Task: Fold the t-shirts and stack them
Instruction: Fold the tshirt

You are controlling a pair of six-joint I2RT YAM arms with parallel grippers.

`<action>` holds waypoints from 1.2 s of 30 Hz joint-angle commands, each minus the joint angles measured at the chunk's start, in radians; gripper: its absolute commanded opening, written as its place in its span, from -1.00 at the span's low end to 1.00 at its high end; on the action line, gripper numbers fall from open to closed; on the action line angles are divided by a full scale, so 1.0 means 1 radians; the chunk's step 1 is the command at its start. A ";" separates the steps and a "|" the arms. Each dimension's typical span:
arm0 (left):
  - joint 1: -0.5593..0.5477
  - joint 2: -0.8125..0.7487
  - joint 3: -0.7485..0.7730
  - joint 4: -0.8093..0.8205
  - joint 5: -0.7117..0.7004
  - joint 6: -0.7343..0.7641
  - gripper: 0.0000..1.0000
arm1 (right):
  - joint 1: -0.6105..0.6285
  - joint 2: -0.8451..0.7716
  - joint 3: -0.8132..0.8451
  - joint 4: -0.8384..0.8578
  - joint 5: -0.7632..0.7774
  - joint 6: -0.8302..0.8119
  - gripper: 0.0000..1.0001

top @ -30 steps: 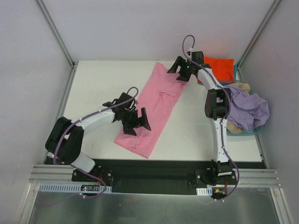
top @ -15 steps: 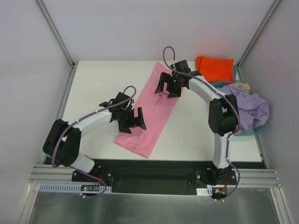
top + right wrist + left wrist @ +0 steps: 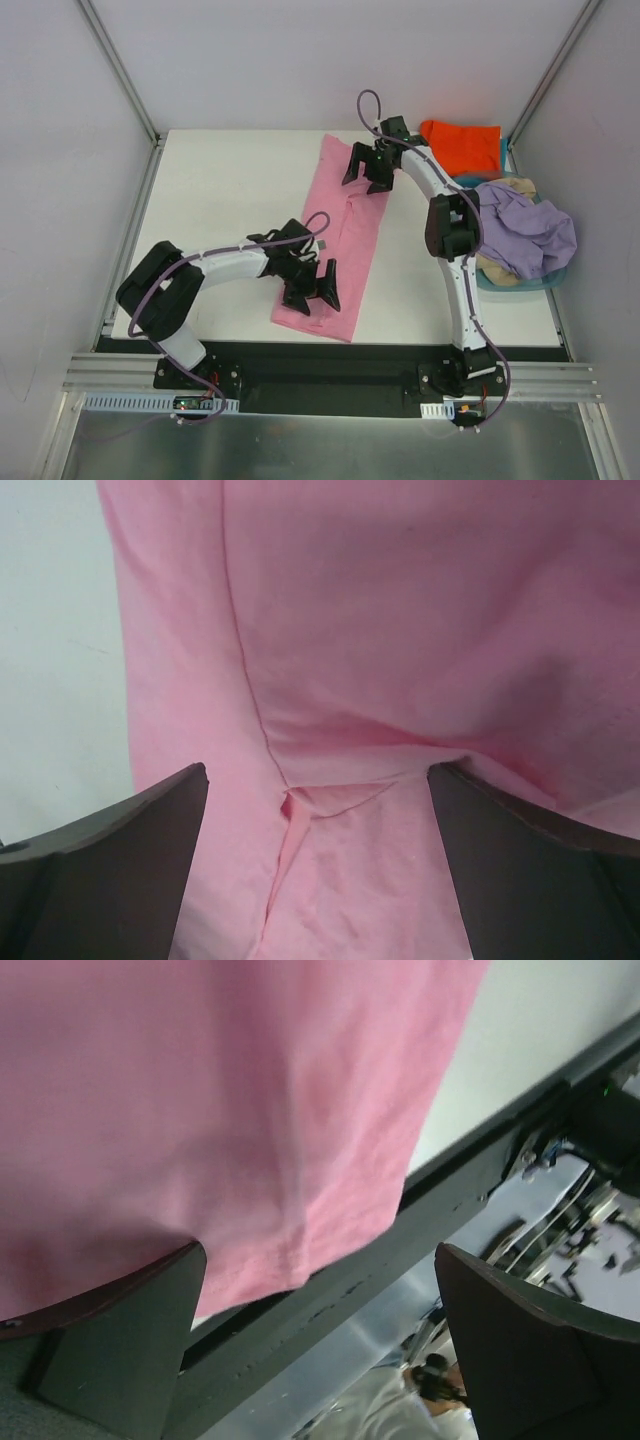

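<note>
Pink t-shirt (image 3: 345, 235), folded into a long strip, lies from the far edge of the tabletop (image 3: 220, 190) to its near edge. The left gripper (image 3: 313, 290) hangs over the near end and the right gripper (image 3: 366, 172) over the far end; both stand wide open, holding nothing. For the likely crosswise fold, each pinch should catch all layers and keep the ends square. Orange-red t-shirt (image 3: 462, 145) lies at the far right corner

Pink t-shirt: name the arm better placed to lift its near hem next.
Left, probably: the left gripper, open, sits over the near hem of the pink t-shirt; the right gripper, also open, is over its far end.
</note>
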 commanded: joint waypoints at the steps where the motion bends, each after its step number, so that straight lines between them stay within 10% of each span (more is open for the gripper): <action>1: -0.084 -0.033 0.089 0.023 0.002 0.010 0.99 | -0.052 -0.029 0.066 -0.066 -0.083 -0.128 0.93; 10: -0.060 -0.296 0.095 -0.243 -0.359 0.044 0.98 | -0.036 -0.742 -0.618 0.187 -0.028 -0.281 0.94; 19: 0.023 -0.392 -0.070 -0.330 -0.339 -0.027 0.86 | 0.264 -1.233 -1.259 0.183 0.101 -0.242 0.94; 36: 0.028 -0.130 -0.087 -0.241 -0.405 -0.064 -0.51 | 0.722 -1.134 -1.453 0.242 0.121 -0.317 0.39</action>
